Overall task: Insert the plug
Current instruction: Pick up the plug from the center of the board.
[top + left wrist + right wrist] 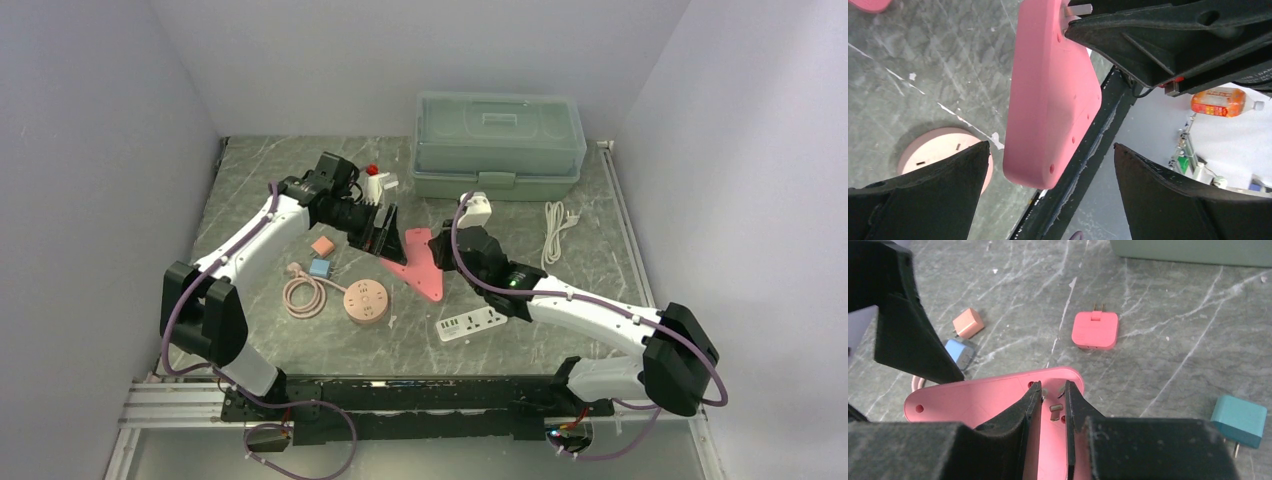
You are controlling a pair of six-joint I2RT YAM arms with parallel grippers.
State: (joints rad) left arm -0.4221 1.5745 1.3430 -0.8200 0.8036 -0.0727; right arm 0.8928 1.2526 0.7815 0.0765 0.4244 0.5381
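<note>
The plug (pixel 421 263) is a flat pink wedge-shaped body with metal prongs (pixel 1054 411) on one face. It hangs tilted above the table. My right gripper (pixel 1053 387) is shut on it, its fingers on either side of the prongs. In the top view this gripper (pixel 438 249) sits at the plug's right end. My left gripper (pixel 1050 150) is open wide, and the plug's lower corner (pixel 1040 170) lies between its fingers without touching them. From above, the left gripper (pixel 388 240) is at the plug's left end. A round pink socket (pixel 366 301) and a white power strip (pixel 470 323) lie on the table.
A green lidded box (pixel 498 145) stands at the back. A white cable (pixel 555 228) lies on the right. Orange (pixel 968 323) and blue (pixel 960 352) adapters, a pink square adapter (pixel 1094 330) and a teal one (pixel 1239 421) are scattered nearby. A coiled pink cord (pixel 303 295) lies on the left.
</note>
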